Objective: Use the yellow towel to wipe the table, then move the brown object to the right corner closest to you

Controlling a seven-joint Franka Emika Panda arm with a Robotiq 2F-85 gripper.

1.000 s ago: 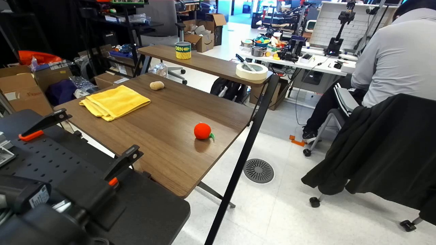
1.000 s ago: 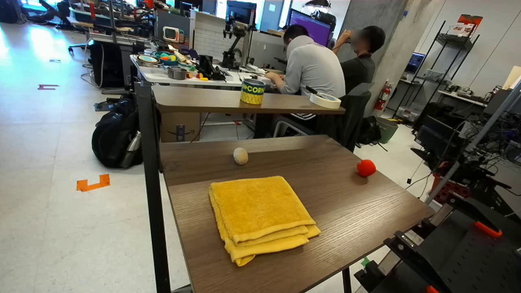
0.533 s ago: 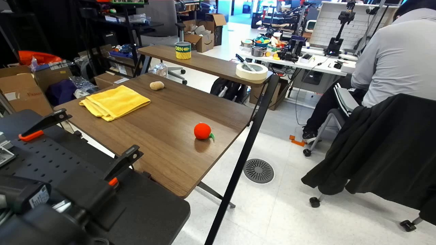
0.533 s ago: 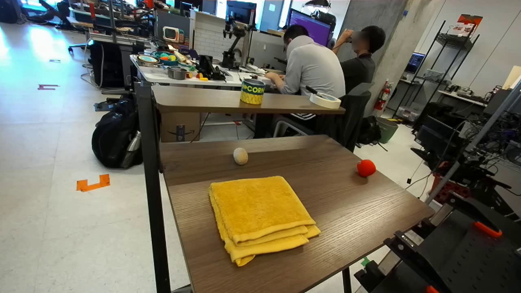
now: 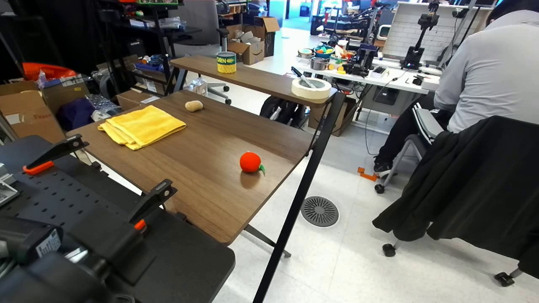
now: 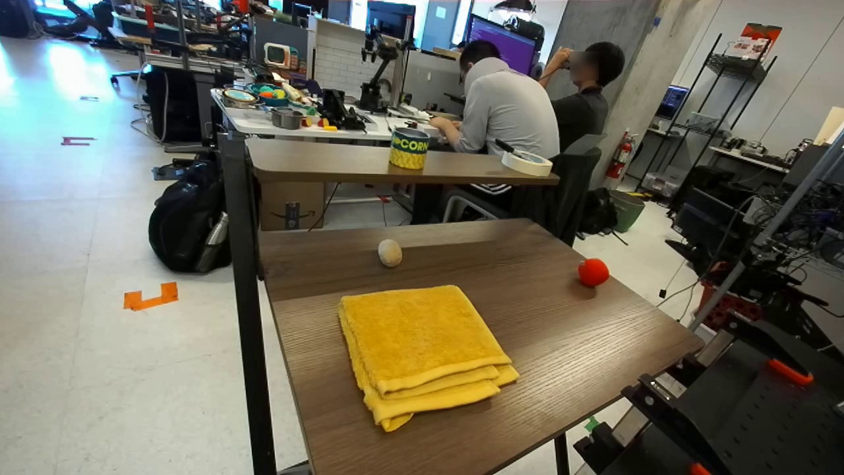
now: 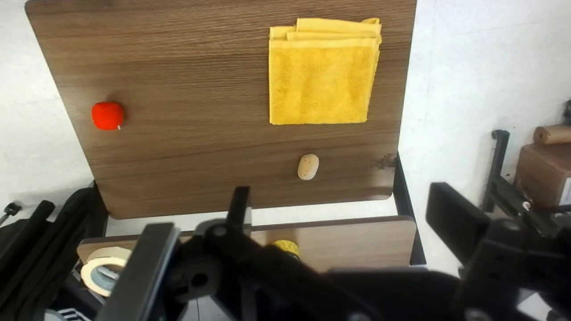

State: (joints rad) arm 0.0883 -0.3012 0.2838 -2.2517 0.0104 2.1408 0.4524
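So, tabletop (image 7: pixel 192 89) carries folded yellow towel (image 7: pixel 321 82), likely your first grab. Your end effector (image 7: pixel 321 203): jaws apart, holding nothing. In wrist view, brown object (image 7: pixel 308 166) shows between end effector and towel, long axis roughly toward towel; you probably must reach past it.

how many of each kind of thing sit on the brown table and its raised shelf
Yellow towel: 1
Brown potato-like object: 1
Round red object: 1
Corn can: 1
Tape roll: 1
Marker: 1
Total: 6
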